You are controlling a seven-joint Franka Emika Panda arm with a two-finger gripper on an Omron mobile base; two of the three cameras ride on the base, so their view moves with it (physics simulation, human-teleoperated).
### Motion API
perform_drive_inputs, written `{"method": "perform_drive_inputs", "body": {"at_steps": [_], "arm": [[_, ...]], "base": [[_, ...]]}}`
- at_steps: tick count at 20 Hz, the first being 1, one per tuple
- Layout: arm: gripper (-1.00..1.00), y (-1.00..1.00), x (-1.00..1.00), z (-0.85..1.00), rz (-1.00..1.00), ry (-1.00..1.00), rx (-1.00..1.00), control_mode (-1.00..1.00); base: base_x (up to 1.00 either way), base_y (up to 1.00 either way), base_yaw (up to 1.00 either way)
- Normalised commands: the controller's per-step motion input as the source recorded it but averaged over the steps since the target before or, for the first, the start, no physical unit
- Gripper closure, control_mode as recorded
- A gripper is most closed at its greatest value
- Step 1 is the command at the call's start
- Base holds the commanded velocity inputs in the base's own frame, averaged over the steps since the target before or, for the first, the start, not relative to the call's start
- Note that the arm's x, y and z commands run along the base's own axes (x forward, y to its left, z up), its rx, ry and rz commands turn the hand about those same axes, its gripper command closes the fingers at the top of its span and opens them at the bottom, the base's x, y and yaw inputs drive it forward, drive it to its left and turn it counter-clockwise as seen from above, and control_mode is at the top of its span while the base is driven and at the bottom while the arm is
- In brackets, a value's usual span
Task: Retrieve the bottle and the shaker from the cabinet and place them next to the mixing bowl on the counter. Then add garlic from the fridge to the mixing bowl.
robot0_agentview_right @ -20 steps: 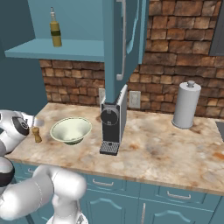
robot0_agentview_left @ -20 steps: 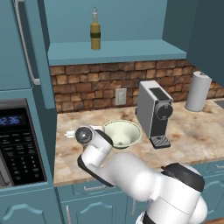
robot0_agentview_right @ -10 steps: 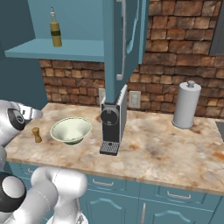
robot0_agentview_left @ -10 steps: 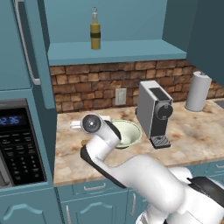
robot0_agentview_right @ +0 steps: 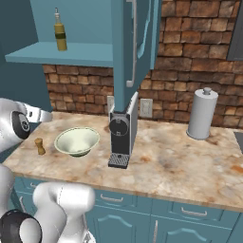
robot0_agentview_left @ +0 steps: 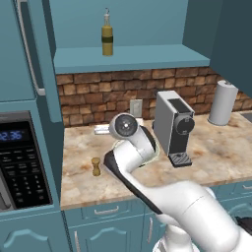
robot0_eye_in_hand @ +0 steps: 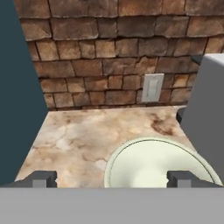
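The claw [robot0_eye_in_hand: 112, 178] hangs well above the desk with its two dark fingertips [robot0_eye_in_hand: 40, 178] spread wide apart and nothing between them; in the left base view it [robot0_agentview_left: 102, 129] pokes out behind the arm's round wrist joint, and in the right base view it [robot0_agentview_right: 43, 115] juts toward the brick wall. Right below and ahead of it in the hand view lies the mixing bowl [robot0_eye_in_hand: 157, 164], pale greenish-white and bare inside, resting on the marbled desk [robot0_eye_in_hand: 74, 135]. The shaker [robot0_agentview_left: 96, 166] stands upright on the desk near its front edge, left of the bowl and apart from it; from the right base view it [robot0_agentview_right: 40, 145] is seen just beside the mixing bowl [robot0_agentview_right: 77, 140], not touching. To the right of the bowl stands a grey coffee machine [robot0_agentview_left: 175, 125], close to the bowl's rim. Further right, well apart, an upright paper towel roll [robot0_agentview_right: 201, 113] sits near the wall. Behind the bowl, a white wall outlet [robot0_eye_in_hand: 152, 87] is set in the brick backsplash [robot0_eye_in_hand: 100, 57]. Higher up, the cabinet [robot0_agentview_left: 133, 56] is open, its door [robot0_agentview_right: 135, 47] swung out with the silver bar handle showing, and the bottle [robot0_agentview_left: 107, 35] stands upright on the teal shelf. At far left a black microwave [robot0_agentview_left: 22, 165] sits below the open fridge-side panel
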Motion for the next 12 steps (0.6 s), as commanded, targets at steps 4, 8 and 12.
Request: {"method": "perform_drive_inputs", "body": {"at_steps": [4,8,12], "arm": [[-1.0,-0.26,-0.33,0.69,0.0,0.01,0.0,-1.0],[-1.0,-0.12,-0.36,0.63,0.0,0.03,0.0,-1.0],[-1.0,-0.1,-0.42,0.71,0.0,0.07,0.0,-1.0]], "base": [[0.0,0.0,0.0],[0.0,0.0,0.0],[0.0,0.0,0.0]]}}
